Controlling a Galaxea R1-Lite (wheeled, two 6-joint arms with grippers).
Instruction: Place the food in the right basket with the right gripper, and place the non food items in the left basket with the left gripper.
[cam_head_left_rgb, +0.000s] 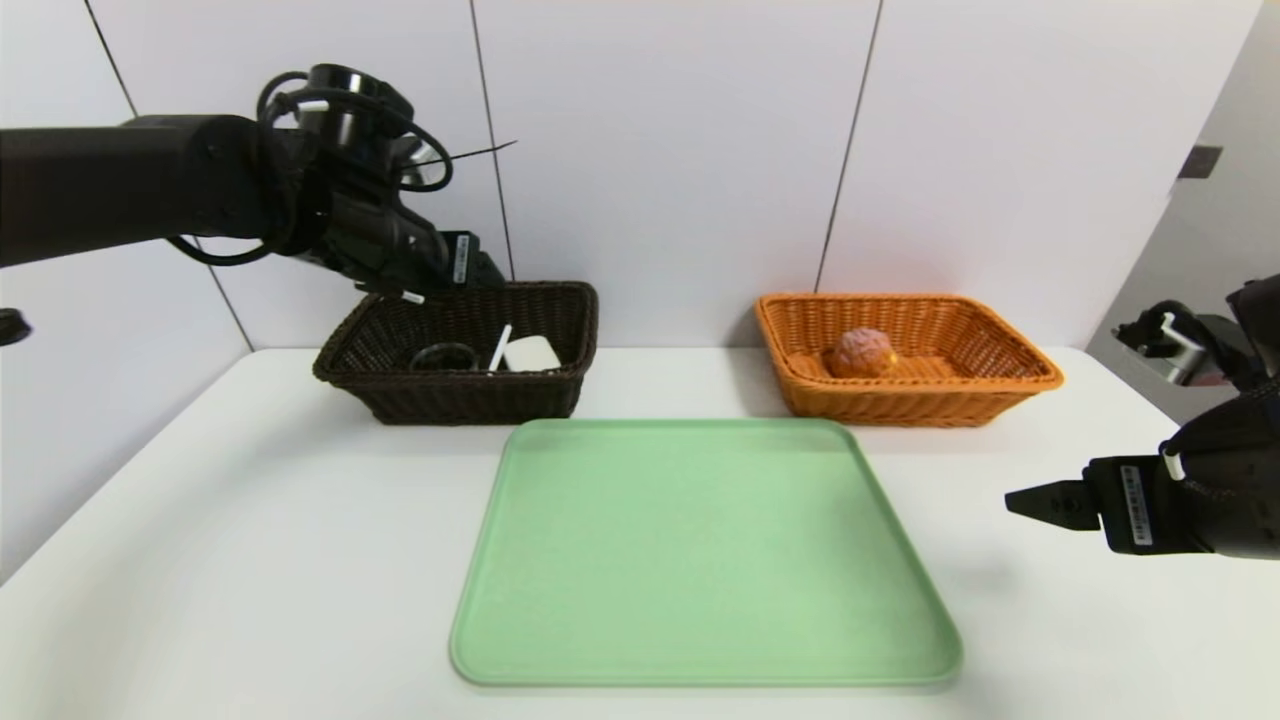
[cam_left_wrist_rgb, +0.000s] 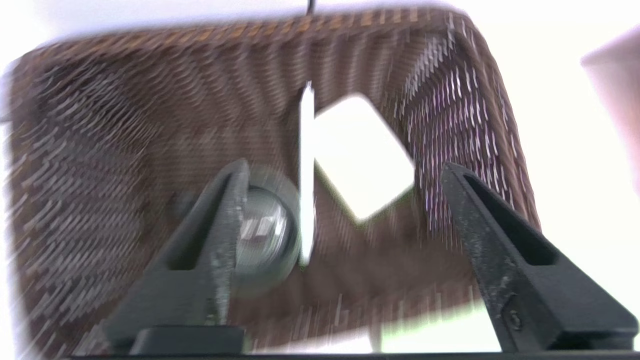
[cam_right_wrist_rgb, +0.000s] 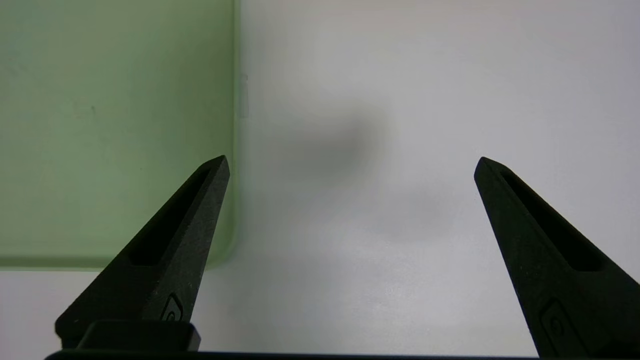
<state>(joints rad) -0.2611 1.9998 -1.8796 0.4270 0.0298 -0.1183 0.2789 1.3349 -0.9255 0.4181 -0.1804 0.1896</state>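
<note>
The dark brown left basket (cam_head_left_rgb: 560, 325) (cam_left_wrist_rgb: 100, 150) holds the non food items: a white block (cam_head_left_rgb: 533, 353) (cam_left_wrist_rgb: 357, 155), a slim white pen (cam_head_left_rgb: 499, 348) (cam_left_wrist_rgb: 306, 175) leaning against the block, and a clear glass cup (cam_head_left_rgb: 444, 356) (cam_left_wrist_rgb: 262, 230). My left gripper (cam_head_left_rgb: 470, 285) (cam_left_wrist_rgb: 345, 172) hovers above the basket, open and holding nothing. The food, a cracked pinkish-brown bun (cam_head_left_rgb: 861, 353), lies in the orange right basket (cam_head_left_rgb: 1000, 350). Low over the table at the right, my right gripper (cam_head_left_rgb: 1030, 500) (cam_right_wrist_rgb: 352, 165) is open and empty.
A pale green tray (cam_head_left_rgb: 700, 560) (cam_right_wrist_rgb: 100, 125) lies bare in the middle of the white table (cam_head_left_rgb: 200, 520) (cam_right_wrist_rgb: 400, 225), in front of both baskets. A white panelled wall stands right behind the baskets.
</note>
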